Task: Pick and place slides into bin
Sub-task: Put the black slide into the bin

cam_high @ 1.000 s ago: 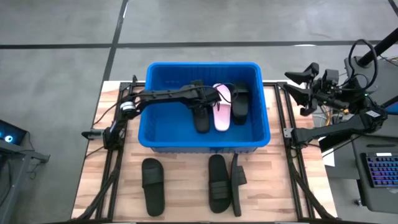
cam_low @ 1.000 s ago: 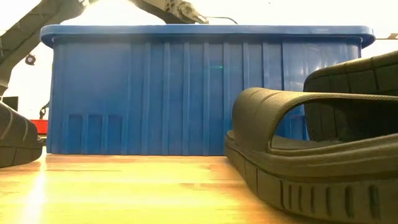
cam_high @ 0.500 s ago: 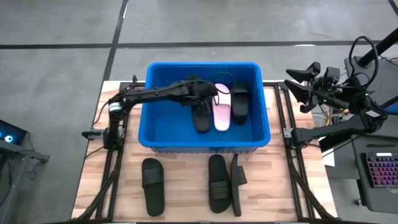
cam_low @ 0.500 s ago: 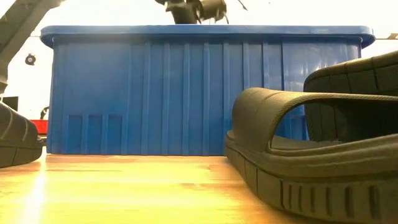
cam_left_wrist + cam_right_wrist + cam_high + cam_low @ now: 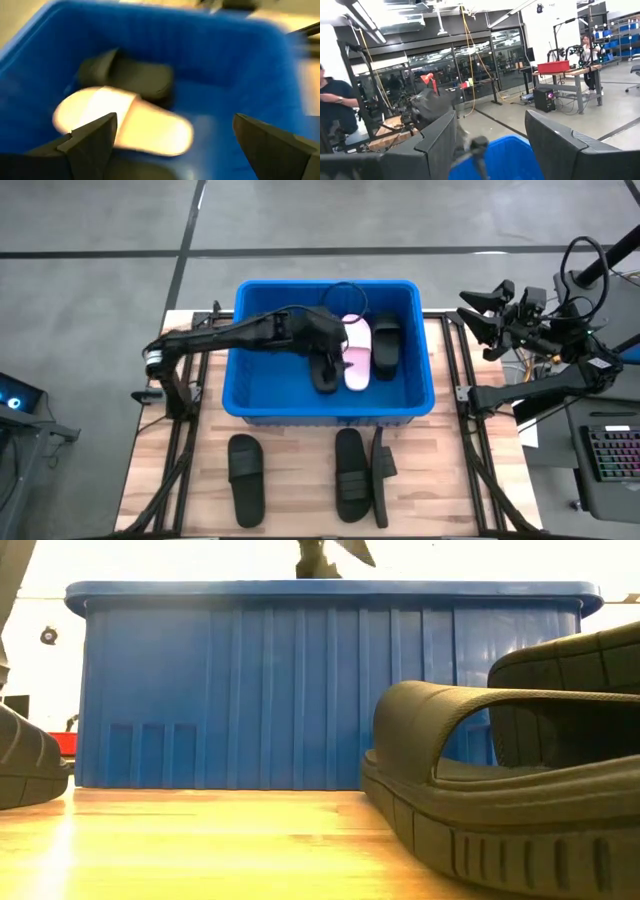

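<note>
Left arm over bin with three slides inside, three left on table.

High view: large ribbed bright blue plastic bin (image 5: pixel 250 395) sat at the wooden table's (image 5: pixel 150 470) far edge, holding two matte black slides and one pale pink slide (image 5: pixel 356 355); left gripper (image 5: pixel 335 340) hung empty above them. Right gripper (image 5: pixel 478 320) waited off the table's right edge, fingers apart. Three black slides (image 5: pixel 247 478) lay along the near edge, the right two close together, clear room above. Low view: nearest black slide (image 5: pixel 480 790) looked light, rubbery; strap arch seemed the best hold. Left wrist view: fingers (image 5: pixel 90 140) spread wide, nothing between. Right wrist view: blue bin's rim, room beyond.
</note>
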